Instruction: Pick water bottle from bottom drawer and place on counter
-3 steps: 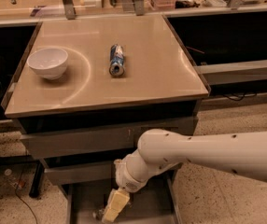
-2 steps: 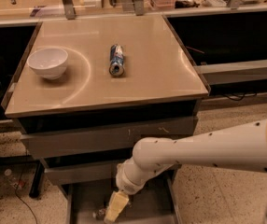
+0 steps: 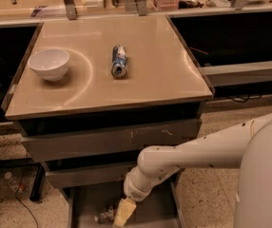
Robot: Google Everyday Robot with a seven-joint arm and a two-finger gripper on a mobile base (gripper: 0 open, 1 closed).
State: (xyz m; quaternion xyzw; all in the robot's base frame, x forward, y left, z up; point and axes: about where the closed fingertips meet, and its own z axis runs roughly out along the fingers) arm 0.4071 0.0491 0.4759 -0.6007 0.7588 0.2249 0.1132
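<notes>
Bowl (image 3: 49, 63), white and upright, on the left part of the counter (image 3: 160, 75), a glossy tan top capping a grey cabinet. Lower down, bottom drawer (image 3: 86, 203) standing open beneath two shallower grey drawers (image 3: 79, 144), plain grey floor exposed. On that floor, near the lower edge of view, water bottle (image 3: 105, 216), small and crinkled, a hint of label colour showing, exact pose hard to make out. Up on the counter, blue-and-white drink can (image 3: 119, 61) on its side, one end toward the camera, well apart from the bowl. Down in the drawer again, gripper (image 3: 125, 213), pale yellow, pointing downward just beside the bottle on its right; jaws open, contact impossible to tell. Further right, white arm (image 3: 198, 153), bent at a rounded joint, reaching in from the bulky white robot body (image 3: 264, 175) at the right edge.
</notes>
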